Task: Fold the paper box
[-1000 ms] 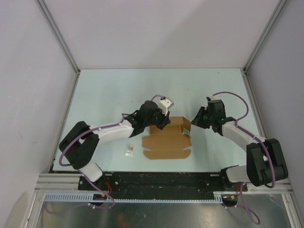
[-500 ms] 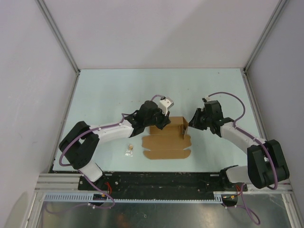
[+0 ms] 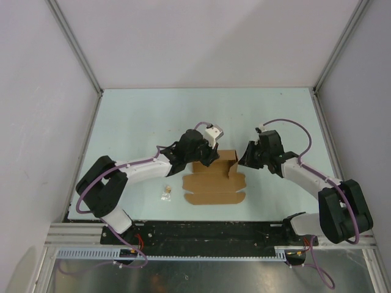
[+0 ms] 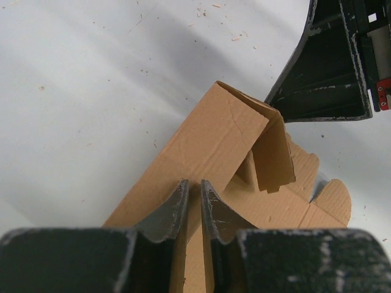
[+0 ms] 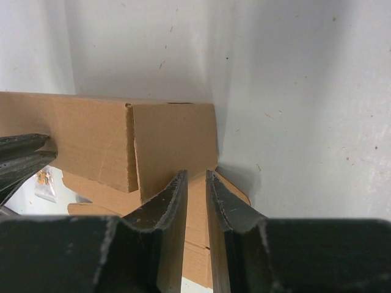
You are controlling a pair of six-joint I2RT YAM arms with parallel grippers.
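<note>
The paper box (image 3: 214,183) is a brown cardboard sheet lying near the middle of the table, with its back wall (image 4: 208,131) raised. My left gripper (image 3: 209,160) comes in from the left and is shut on that wall, whose edge runs between the fingers (image 4: 178,204). At the wall's right end a short end flap (image 5: 174,143) stands upright and turns inward. My right gripper (image 5: 195,177) is at that flap, its fingers (image 5: 223,198) almost together with the cardboard between them. It shows as a black body (image 4: 321,67) in the left wrist view.
A small clear bag of tiny tan bits (image 3: 166,191) lies on the table left of the box. White enclosure walls stand on three sides. A metal rail (image 3: 214,235) carrying both arm bases runs along the near edge.
My right gripper has moved left up to the box's right end, and the end flap there now stands more upright. The left gripper has kept its hold and place.
</note>
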